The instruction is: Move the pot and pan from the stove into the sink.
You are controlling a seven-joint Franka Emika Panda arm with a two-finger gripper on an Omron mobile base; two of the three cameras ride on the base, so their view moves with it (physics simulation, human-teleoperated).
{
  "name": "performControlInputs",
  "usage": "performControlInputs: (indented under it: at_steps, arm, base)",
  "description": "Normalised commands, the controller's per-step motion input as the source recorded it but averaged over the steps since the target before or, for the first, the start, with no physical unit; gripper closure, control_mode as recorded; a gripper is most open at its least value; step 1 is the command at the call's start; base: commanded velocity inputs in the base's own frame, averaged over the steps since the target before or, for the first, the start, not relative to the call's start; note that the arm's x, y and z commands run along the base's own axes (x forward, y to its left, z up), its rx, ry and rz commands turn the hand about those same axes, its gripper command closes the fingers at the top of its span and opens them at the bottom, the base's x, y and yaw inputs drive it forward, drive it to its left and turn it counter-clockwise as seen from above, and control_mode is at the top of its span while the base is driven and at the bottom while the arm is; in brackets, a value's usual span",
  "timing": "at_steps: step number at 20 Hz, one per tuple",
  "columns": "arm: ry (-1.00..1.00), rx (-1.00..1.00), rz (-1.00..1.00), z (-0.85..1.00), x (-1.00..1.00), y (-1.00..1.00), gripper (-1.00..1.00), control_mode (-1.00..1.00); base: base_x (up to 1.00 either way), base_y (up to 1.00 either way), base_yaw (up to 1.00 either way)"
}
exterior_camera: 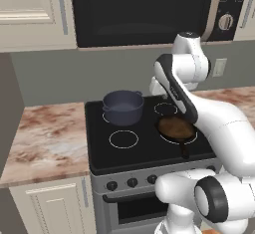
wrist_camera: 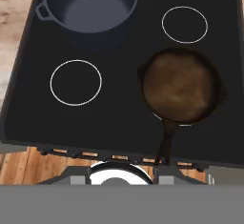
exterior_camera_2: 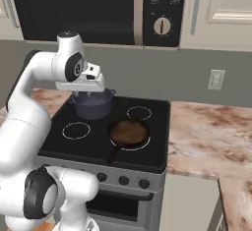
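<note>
Pot [exterior_camera: 122, 106], pan [wrist_camera: 181, 86] on stove [wrist_camera: 119, 123]

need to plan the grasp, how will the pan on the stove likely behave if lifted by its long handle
The pan looks rigid, so it should not flex. Its wide round body sits far from the handle, so it would probably droop or twist in the grip. It looks like cast iron, likely heavy.

The black stove [wrist_camera: 119, 118] carried the deep blue-grey pot [wrist_camera: 90, 4] on its back left burner and the shallow brown pan [wrist_camera: 181, 86] on its front right burner, handle pointing toward the knobs.
</note>
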Motion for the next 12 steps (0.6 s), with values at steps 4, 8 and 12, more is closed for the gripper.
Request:
performControlInputs:
  at_steps: [4,8,12]
  arm:
    - [-0.02,0.00,0.00,0.00,-0.18,-0.12,-1.00,-1.00]
    - [-0.03,0.00,0.00,-0.04,-0.50,-0.30,-1.00,-1.00]
    - [-0.01,0.00,-0.03,-0.09,-0.56,-0.45,-1.00,-1.00]
  base:
    - [0.00,0.00,0.00]
    - [0.00,0.00,0.00]
    - [0.00,0.00,0.00]
